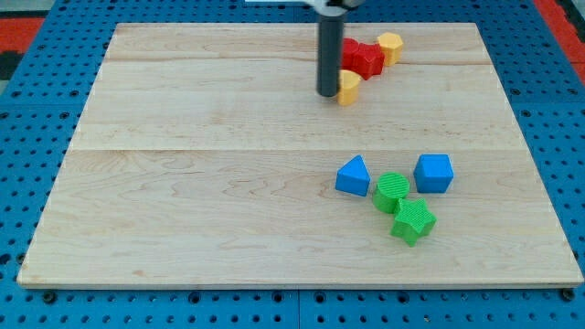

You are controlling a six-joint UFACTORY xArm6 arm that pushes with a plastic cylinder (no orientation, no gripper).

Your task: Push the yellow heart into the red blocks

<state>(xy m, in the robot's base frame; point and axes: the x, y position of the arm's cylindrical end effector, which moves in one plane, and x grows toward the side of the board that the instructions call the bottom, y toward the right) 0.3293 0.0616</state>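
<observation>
My tip (328, 93), a bare rod holding nothing, touches the left side of the yellow heart (348, 88). Heart sits against the red blocks (363, 58) just above; another yellow block (390, 46) touches their right. No readable writing.

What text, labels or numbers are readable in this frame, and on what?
None: no readable text anywhere.
Wooden board: bare grain only.
Blocks, e.g. yellow heart, red blocks, blue cube: plain faces.
Blue pegboard: holes only.
My tip, beside the yellow heart: unmarked.
</observation>
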